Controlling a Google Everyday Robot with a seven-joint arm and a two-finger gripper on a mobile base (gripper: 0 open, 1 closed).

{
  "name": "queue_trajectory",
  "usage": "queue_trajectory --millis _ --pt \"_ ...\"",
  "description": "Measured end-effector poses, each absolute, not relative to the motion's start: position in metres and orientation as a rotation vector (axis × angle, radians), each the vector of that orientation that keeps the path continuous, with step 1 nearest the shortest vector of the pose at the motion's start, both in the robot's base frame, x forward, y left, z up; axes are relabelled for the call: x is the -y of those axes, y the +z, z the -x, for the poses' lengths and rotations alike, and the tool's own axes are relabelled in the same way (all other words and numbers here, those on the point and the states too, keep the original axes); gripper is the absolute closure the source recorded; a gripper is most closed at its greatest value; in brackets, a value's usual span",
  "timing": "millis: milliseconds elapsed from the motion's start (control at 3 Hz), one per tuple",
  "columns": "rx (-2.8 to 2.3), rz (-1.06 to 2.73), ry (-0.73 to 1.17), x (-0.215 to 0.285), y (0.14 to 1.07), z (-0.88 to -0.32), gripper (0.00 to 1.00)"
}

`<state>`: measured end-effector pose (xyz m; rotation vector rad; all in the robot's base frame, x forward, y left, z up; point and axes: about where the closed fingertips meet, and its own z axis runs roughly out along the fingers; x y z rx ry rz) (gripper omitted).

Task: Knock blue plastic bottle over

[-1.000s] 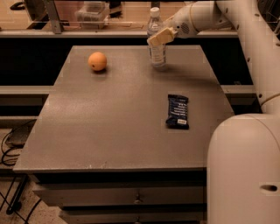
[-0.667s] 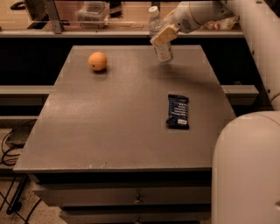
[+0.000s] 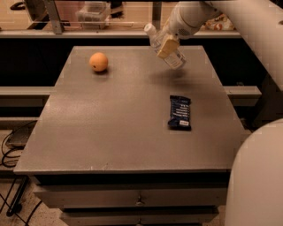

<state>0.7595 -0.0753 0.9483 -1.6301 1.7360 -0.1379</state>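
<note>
The blue plastic bottle (image 3: pixel 173 57) is a clear, bluish bottle with a white cap. It is at the table's far right, tilted steeply with its cap toward the upper left. Its base is off the table, with a shadow on the surface below it. My gripper (image 3: pixel 168 45) reaches in from the upper right and is opening at the bottle's middle. A tan finger pad (image 3: pixel 168 47) lies across the front of the bottle.
An orange ball (image 3: pixel 98 62) sits at the far left of the grey table (image 3: pixel 110 132). A dark blue snack wrapper (image 3: pixel 180 112) lies flat on the right side. A counter with a clear container (image 3: pixel 93 11) runs behind the table. The robot's white body (image 3: pixel 256 176) fills the lower right.
The bottle stood upright on the table with my gripper on it. It now leans far over, cap to the left, and its base has come off the surface.
</note>
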Motion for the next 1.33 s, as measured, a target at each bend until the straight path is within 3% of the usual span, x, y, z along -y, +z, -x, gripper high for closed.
queue_trajectory --millis 667,1000,1333 --pt "-1.781 1.809 -0.185 0.064 0.905 -0.723 0.17" --pt "-1.810 1.822 -0.124 0.060 0.895 -0.708 0.00" --pt "-1.844 1.812 -0.017 0.059 0.886 -0.692 0.00"
